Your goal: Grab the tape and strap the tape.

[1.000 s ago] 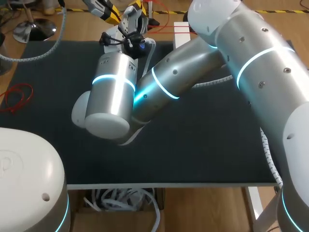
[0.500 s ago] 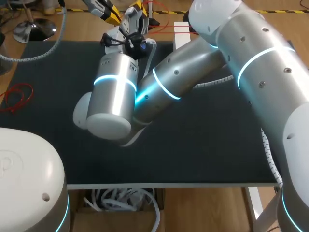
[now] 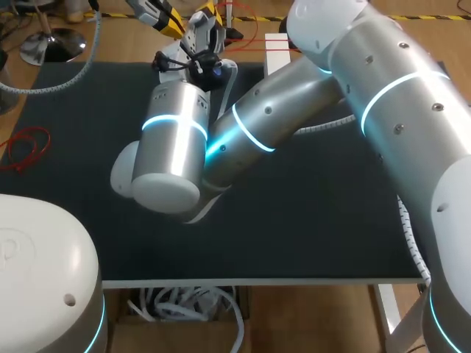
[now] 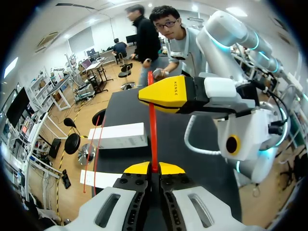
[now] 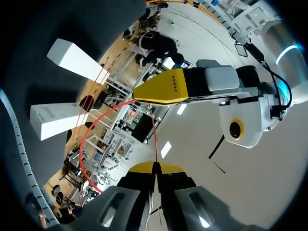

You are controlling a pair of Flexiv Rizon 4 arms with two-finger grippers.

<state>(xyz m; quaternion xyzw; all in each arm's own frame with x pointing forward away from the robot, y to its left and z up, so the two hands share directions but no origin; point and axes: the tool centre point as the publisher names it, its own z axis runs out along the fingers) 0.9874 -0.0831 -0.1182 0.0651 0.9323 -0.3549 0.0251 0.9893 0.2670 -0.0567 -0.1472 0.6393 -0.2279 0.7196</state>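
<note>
Where the tape (image 4: 153, 125) shows in the left wrist view, it is a thin red strip pulled straight. Its long axis runs from the left gripper (image 4: 154, 168) to the right gripper (image 5: 155, 167) just ahead. Both grippers have their fingers narrow, pinched on the tape partway along. In the right wrist view, more tape curves away beside it in a slack loop. Both grippers hang over the far edge of the black table (image 3: 309, 220), near a white box (image 3: 276, 51).

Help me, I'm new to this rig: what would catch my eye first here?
A thin red tape runs straight between the two yellow-tipped grippers by the far edge of the table; the left gripper and the right gripper are both shut on it. In the head view, the bulky silver right arm sprawls across the dark table.
</note>
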